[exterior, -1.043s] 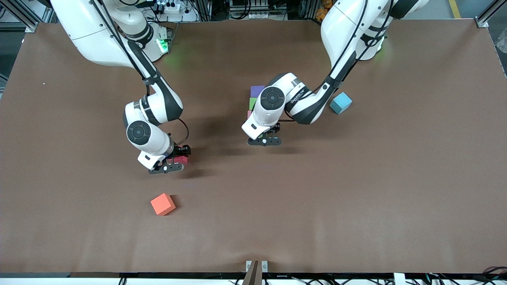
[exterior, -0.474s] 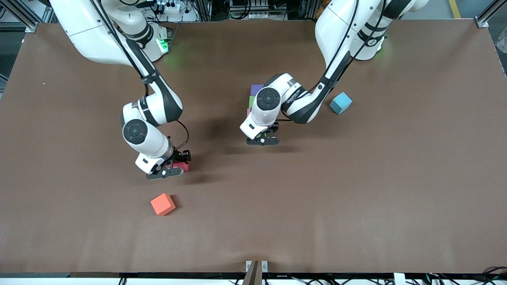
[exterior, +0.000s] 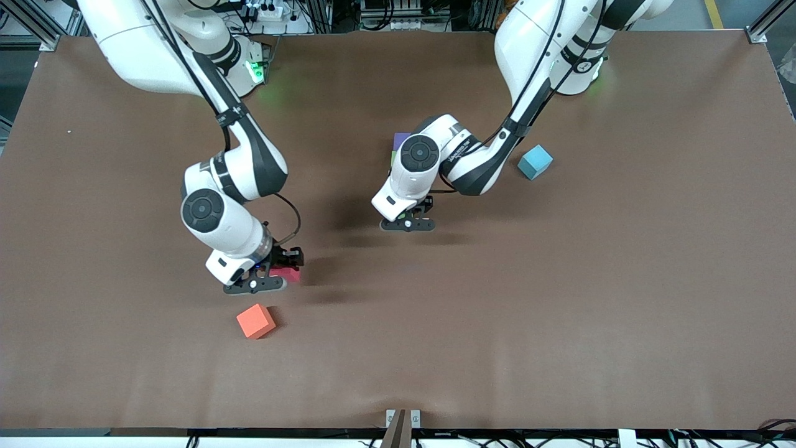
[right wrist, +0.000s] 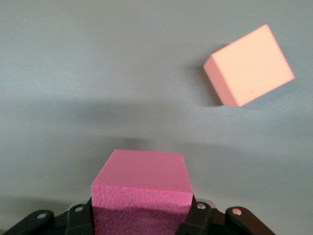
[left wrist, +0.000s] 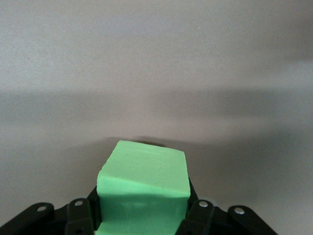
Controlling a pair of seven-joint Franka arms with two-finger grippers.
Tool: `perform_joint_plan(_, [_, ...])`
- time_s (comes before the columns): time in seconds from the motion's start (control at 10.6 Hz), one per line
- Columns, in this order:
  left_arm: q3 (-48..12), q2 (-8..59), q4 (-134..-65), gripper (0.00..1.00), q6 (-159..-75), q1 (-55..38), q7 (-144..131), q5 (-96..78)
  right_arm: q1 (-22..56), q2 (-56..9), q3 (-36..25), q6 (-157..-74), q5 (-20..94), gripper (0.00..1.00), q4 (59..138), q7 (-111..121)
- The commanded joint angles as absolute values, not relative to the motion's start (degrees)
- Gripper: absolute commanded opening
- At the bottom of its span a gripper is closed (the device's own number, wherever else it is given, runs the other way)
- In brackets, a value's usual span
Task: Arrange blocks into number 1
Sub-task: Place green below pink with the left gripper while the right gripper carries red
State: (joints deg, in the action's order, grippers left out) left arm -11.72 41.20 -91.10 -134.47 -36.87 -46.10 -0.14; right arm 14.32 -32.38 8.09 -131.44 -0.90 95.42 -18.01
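My right gripper (exterior: 278, 275) is shut on a pink block (exterior: 289, 274), held well above the table close to the orange block (exterior: 255, 321). In the right wrist view the pink block (right wrist: 142, 183) fills the jaws of the right gripper (right wrist: 142, 218), with the orange block (right wrist: 249, 66) lying apart from it. My left gripper (exterior: 409, 220) is shut on a green block (left wrist: 144, 181) over the table's middle. A purple block (exterior: 401, 138) peeks out from under the left arm. The light blue block (exterior: 535, 162) lies alone toward the left arm's end. The other blocks are hidden.
The brown table mat (exterior: 559, 298) stretches bare around both grippers. A small metal bracket (exterior: 402, 418) sits at the table edge nearest the front camera.
The right gripper has carried the pink block nearer to the front camera, toward the orange block. The left gripper with the green block has shifted slightly toward the right arm's end.
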Motion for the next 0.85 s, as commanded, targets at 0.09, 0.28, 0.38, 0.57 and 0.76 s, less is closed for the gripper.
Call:
perform_joint_plan(0.09, [-10.5,43.7,-89.1,0.0,-133.4,-38.3,-45.3,-1.4,16.6,-37.8,8.1,-129.0,-0.6,0.0,87.9,-23.3])
perform_joint_plan(0.28, [-10.5,43.7,-89.3,0.0,-131.9,-38.2,-45.3,-1.8,16.3,-37.8,8.1,-129.0,-0.6,0.0,87.9,-23.2])
perform_joint_plan(0.38, [-10.5,43.6,-89.2,0.26,-131.2,-38.2,-45.4,-2.5,16.3,-37.9,8.1,-129.0,-0.7,0.0,87.9,-23.2])
perform_joint_plan(0.57, [-10.5,43.2,-89.0,1.0,-128.9,-38.2,-46.1,-5.1,16.3,-38.1,8.0,-129.0,-0.7,0.0,87.9,-23.3])
perform_joint_plan(0.76, [-10.5,43.0,-88.9,1.0,-127.6,-38.1,-46.6,-6.7,16.4,-38.2,8.0,-129.1,-0.7,0.0,87.8,-23.3])
